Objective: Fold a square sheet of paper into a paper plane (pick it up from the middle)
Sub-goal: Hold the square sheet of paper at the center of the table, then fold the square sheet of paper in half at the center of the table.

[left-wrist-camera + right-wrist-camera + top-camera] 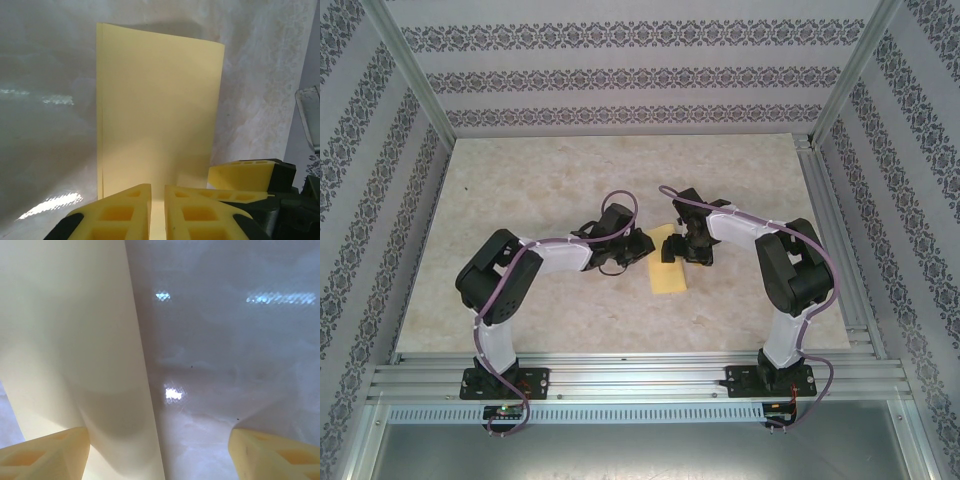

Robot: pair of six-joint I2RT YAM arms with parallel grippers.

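The folded paper (157, 120) is lying on the worktop (550, 180) lengthwise ahead of the left jaws (158, 210), narrowed around its near edge; the right jaws (160, 452) are gaping wide, its edge between them.

Black-and-white arms (535, 262), purple cables, yellow honeycomb fingers (125, 215).

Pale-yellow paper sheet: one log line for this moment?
pale-yellow paper sheet folded, flat on table | left hand nearly shut over near edge | right hand open, beside it
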